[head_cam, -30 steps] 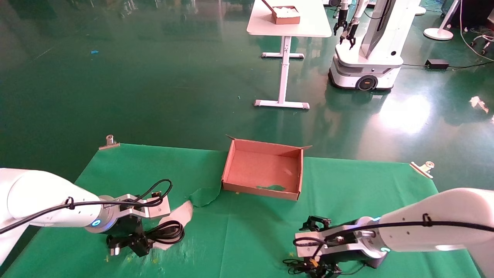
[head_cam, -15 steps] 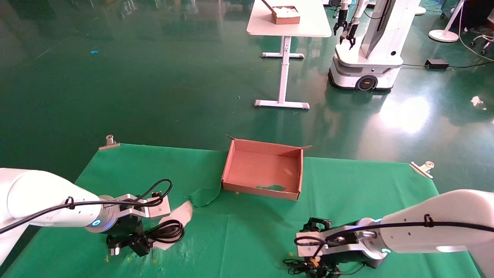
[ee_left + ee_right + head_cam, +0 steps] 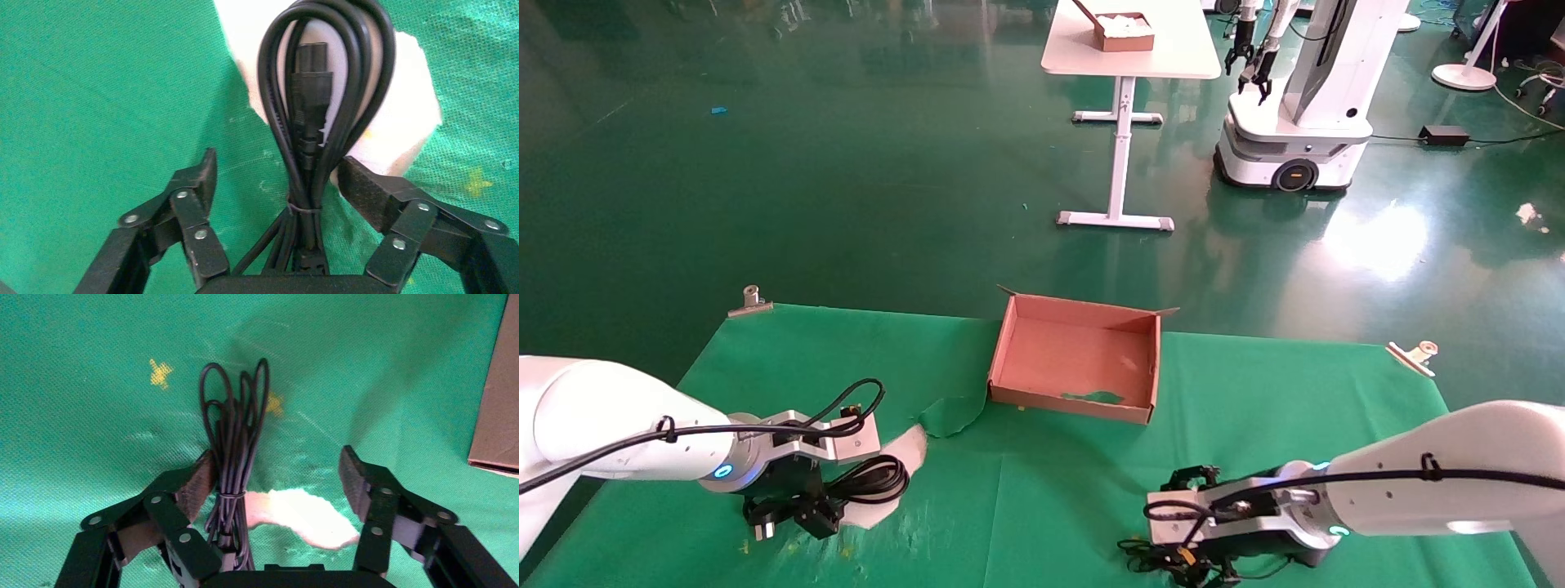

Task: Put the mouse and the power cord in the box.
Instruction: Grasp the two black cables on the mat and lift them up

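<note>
The power cord, a thick black tied coil, lies on the green cloth between the fingers of my left gripper, which is open and straddles it. In the head view that gripper is at the near left, with the cord's loops showing beside it. My right gripper is open at the near right. The mouse's thin bundled cable lies against one finger. The mouse's body is hidden. The reddish-brown box sits open at the table's far middle.
Torn white patches show in the green cloth. Metal clips pin its far corners. The box's side is close to the right gripper. Beyond the table are a white desk and another robot.
My right arm has sunk slightly toward the cloth over the mouse cable. The left gripper and the power cord have barely shifted.
</note>
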Available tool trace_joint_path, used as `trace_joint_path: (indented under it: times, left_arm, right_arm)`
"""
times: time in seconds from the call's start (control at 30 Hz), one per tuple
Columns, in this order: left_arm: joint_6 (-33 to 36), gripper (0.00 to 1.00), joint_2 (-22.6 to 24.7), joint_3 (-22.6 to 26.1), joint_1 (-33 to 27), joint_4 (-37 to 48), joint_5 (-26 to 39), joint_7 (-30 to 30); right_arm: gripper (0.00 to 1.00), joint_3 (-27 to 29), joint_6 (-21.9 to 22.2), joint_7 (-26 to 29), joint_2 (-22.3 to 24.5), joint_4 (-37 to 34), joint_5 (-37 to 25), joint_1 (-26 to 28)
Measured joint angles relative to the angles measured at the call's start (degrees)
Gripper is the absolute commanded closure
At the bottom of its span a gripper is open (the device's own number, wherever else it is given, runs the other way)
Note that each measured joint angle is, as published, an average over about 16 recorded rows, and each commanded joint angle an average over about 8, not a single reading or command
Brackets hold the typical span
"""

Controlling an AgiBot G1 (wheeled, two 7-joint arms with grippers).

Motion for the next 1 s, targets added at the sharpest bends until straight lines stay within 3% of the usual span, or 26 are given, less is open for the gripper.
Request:
trace_joint_path:
  times: [1.0]
  left_arm:
    - [-0.1, 1.00, 0.0, 0.0, 0.0, -0.1, 0.1, 0.0]
  right_arm:
    - [1.00, 0.0, -0.1, 0.0, 0.1, 0.2, 0.1, 0.0]
